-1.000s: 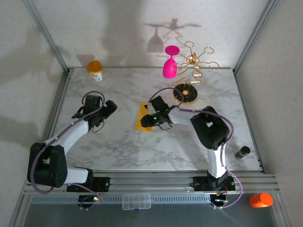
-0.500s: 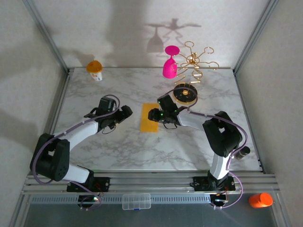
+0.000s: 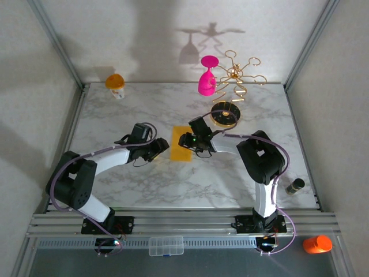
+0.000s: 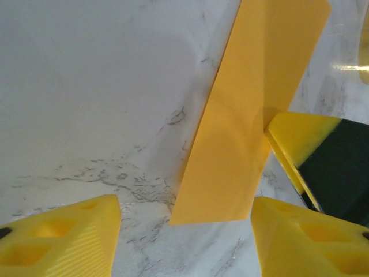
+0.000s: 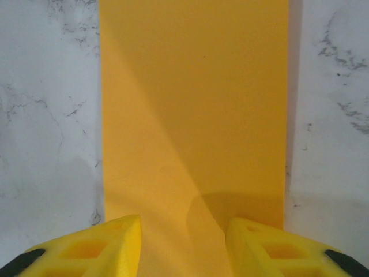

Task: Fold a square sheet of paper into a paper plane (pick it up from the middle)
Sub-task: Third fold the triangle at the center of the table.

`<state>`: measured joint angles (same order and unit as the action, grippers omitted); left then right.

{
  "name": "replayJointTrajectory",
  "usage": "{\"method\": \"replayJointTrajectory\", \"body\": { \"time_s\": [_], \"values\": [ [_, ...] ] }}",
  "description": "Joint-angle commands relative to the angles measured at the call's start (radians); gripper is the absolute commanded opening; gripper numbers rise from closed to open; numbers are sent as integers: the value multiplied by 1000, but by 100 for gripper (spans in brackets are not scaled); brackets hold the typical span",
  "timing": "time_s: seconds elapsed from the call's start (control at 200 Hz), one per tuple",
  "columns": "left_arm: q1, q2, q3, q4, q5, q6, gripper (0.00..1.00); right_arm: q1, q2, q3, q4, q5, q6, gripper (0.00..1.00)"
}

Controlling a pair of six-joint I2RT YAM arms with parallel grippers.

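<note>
Dim overall; hard shadows cast upward; close-ups sharp, glare-free.

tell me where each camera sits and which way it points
top external: above and behind the robot, looking down at marble table; left end effector and right end effector flank folded yellow paper
left wrist: low, facing the paper; own yellow fingers at bottom
right wrist: facing down onto the paper; own fingers at bottom
shared: all see the paper

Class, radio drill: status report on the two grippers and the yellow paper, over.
Left gripper open, left of sheet. Right gripper open, over sheet's right edge. Sheet a narrow strip, flat on table. Rack base behind, apart.
</note>
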<state>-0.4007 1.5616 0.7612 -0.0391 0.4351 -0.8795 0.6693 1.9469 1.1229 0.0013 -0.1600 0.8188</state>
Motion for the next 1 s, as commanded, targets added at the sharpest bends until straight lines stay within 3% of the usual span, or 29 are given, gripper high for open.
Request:
{"method": "replayJointTrajectory", "body": {
  "time_s": [0.0,0.25,0.726,0.996],
  "values": [
    [-19,32,13,2,48,-7,55,-10,20,-49,-66,-5,-25,45],
    [-58,100,51,7,60,-5,38,-19,27,-64,-61,-11,-26,45],
    [-81,165,82,-1,57,9,34,-28,32,-69,-53,-34,-41,44],
    [-79,167,93,65,126,6,28,-33,34,-74,-55,-35,-44,44]
  ]
}}
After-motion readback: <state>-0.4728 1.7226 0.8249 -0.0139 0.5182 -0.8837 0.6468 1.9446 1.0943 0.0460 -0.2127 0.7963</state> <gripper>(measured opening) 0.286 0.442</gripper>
